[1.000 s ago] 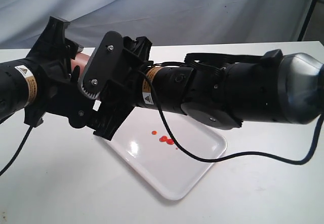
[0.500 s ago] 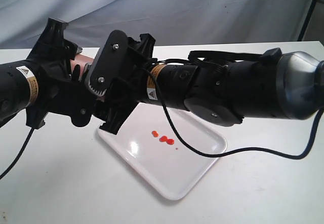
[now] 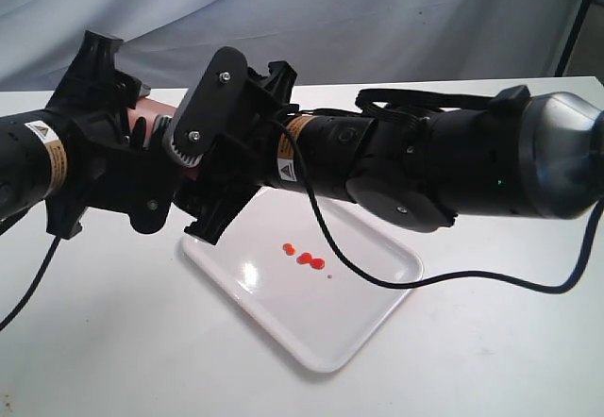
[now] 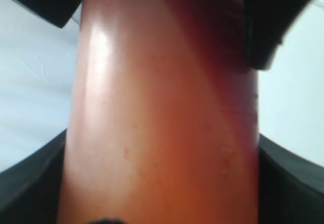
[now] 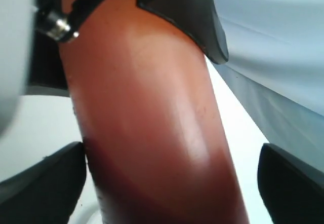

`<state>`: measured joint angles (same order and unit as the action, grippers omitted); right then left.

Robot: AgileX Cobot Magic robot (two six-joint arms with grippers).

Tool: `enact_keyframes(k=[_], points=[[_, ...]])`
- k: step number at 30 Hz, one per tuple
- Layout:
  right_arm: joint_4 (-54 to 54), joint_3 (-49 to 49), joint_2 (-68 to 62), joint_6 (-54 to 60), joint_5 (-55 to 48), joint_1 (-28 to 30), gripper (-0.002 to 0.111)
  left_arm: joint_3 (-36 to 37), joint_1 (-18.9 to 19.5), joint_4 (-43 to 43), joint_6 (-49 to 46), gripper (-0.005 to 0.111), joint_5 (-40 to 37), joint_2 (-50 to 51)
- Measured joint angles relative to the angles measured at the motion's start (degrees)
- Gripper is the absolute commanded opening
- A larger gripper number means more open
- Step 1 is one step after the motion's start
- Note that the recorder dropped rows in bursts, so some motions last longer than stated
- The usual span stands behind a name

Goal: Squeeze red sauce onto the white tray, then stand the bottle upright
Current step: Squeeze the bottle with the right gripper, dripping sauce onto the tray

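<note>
Holding bottle [image 4: 162, 112] aloft over far corner of white tray [image 3: 377, 294], left gripper [image 3: 132, 139] clamps its body as steady support. Right gripper [image 3: 203, 158] straddles same bottle, jaws wide, one finger clear of wall, probably placed for squeezing. Red sauce [image 3: 307, 259] drops mid-tray.

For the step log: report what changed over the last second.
In the exterior view the right gripper rose slightly and drew back toward its own side, uncovering more of the white tray. Unchanged: the left gripper keeps its grip on the bottle, and the red sauce drops lie where they were.
</note>
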<state>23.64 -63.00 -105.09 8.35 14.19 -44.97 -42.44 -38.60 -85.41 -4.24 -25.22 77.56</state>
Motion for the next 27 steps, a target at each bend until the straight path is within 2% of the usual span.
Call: enact_keyframes(k=[7, 10, 18, 27], points=[[-0.1, -0.1, 0.0, -1.2, 2.2, 0.0, 0.057, 0.0, 0.2, 1.4, -0.8, 0.000, -0.5, -2.8], [0.0, -0.1, 0.0, -1.2, 2.2, 0.0, 0.043, 0.3, 0.2, 1.5, -1.1, 0.000, -0.6, -2.8], [0.1, -0.1, -0.2, -1.5, 2.3, 0.0, 0.000, 0.3, 0.2, 1.6, -1.1, 0.000, -0.6, -2.8], [0.2, -0.1, -0.2, -1.7, 2.2, 0.0, 0.000, 0.3, 0.2, 1.7, -1.1, 0.000, -0.6, -2.8]])
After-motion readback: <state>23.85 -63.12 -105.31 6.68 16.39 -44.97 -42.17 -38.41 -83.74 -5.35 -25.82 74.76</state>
